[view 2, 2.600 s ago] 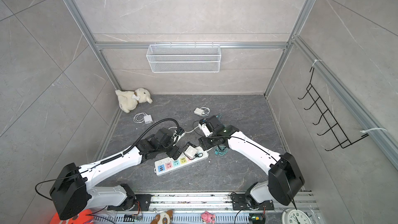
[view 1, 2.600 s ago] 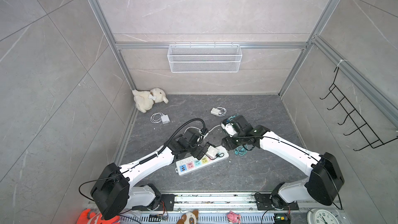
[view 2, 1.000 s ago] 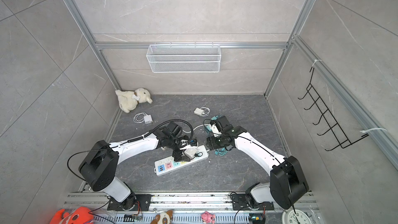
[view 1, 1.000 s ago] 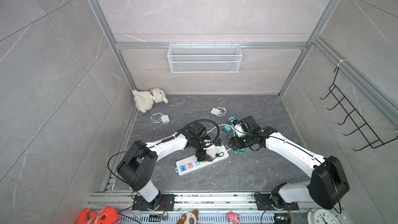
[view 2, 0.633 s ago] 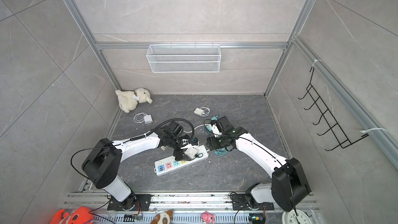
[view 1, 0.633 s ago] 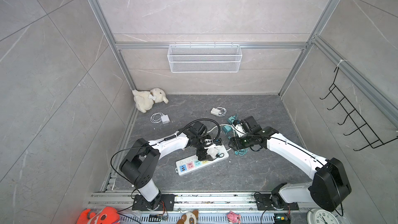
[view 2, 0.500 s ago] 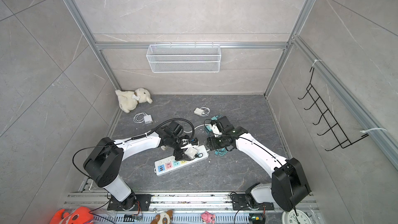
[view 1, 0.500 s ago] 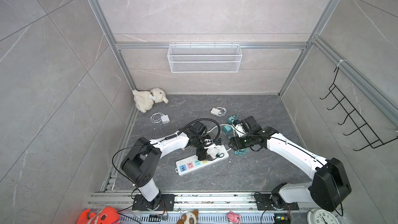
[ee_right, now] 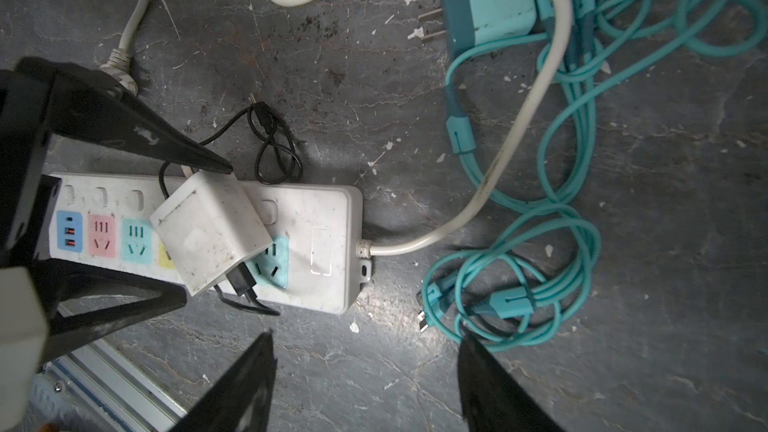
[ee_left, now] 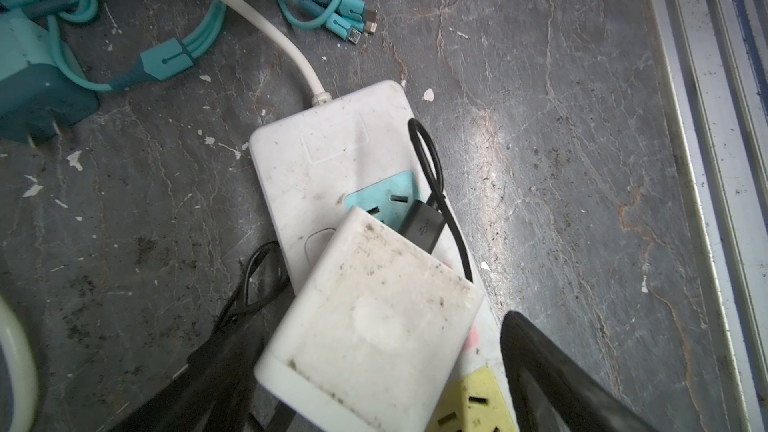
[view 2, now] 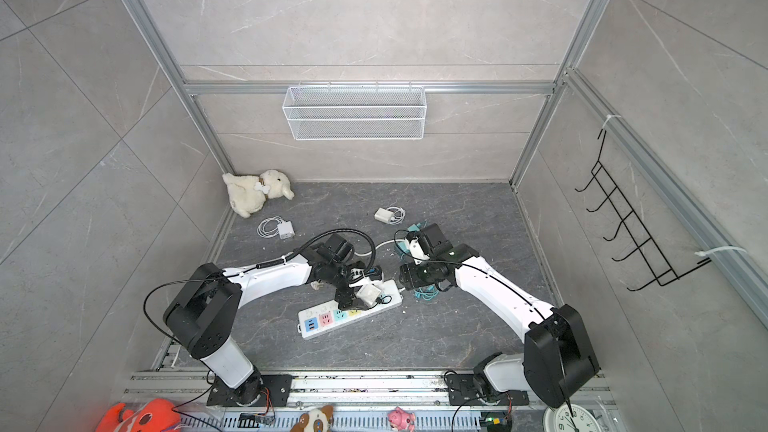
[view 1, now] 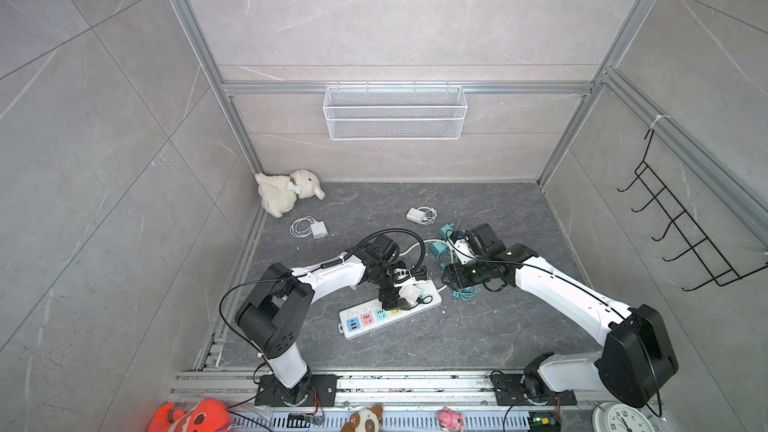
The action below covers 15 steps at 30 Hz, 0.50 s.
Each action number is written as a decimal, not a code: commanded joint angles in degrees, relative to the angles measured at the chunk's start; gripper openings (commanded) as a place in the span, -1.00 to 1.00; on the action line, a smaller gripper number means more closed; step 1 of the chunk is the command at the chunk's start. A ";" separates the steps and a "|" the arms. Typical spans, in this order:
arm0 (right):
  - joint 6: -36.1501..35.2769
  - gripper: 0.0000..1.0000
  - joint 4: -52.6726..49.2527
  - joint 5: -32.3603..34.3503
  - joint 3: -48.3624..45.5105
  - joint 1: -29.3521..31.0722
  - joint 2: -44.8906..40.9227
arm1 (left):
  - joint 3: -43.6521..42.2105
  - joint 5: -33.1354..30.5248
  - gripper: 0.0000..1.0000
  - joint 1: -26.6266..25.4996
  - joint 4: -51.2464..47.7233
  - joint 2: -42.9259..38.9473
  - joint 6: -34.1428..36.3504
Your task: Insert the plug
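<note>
The plug is a dirty white charger cube [ee_right: 210,228] with a black USB cable. It sits askew on the white power strip [ee_right: 328,218], over the pink socket between the yellow and the teal one. Its prongs are hidden. My left gripper [ee_left: 374,326] is open and straddles the cube, and one finger [ee_left: 540,367] stands clearly apart from it. In both top views the cube [view 1: 409,292] [view 2: 368,292] shows under the left gripper [view 1: 395,299]. My right gripper [ee_right: 365,336] hangs open over bare floor by the strip's cord end [view 1: 451,280], holding nothing.
A teal charger [ee_right: 486,14] and tangled teal cables [ee_right: 519,297] lie beside the strip's white cord [ee_right: 536,93]. Two more white chargers [view 1: 419,215] [view 1: 318,229] and a plush toy [view 1: 286,197] lie farther back. A metal rail [ee_left: 706,160] runs along the front floor edge.
Since the earliest frames my left arm has swung its elbow back and brought its gripper down over the cube on the strip. Over the last second hardly anything has moved.
</note>
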 commanded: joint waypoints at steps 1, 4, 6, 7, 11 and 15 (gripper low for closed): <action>-0.32 0.41 0.26 -0.21 -0.26 -0.25 -0.91 | -0.59 1.45 0.77 0.19 0.09 -1.29 -0.66; -0.32 0.41 0.27 -0.19 -0.22 -0.25 -0.96 | -0.97 1.10 0.75 0.19 0.19 -1.52 -0.83; -0.30 0.40 0.26 -0.27 -0.14 -0.34 -0.98 | -1.34 0.87 0.74 0.19 0.83 -1.96 -0.99; -0.30 0.40 0.26 -0.27 -0.17 -0.34 -1.00 | -1.57 0.65 0.74 0.19 1.28 -2.19 -1.15; -0.41 0.41 0.31 -0.25 0.00 -0.34 -0.85 | -1.65 0.20 0.67 0.12 1.82 -2.60 -1.99; -0.25 0.40 0.43 -0.27 0.11 -0.43 -0.72 | -1.99 -0.01 0.62 0.03 2.37 -2.69 -2.70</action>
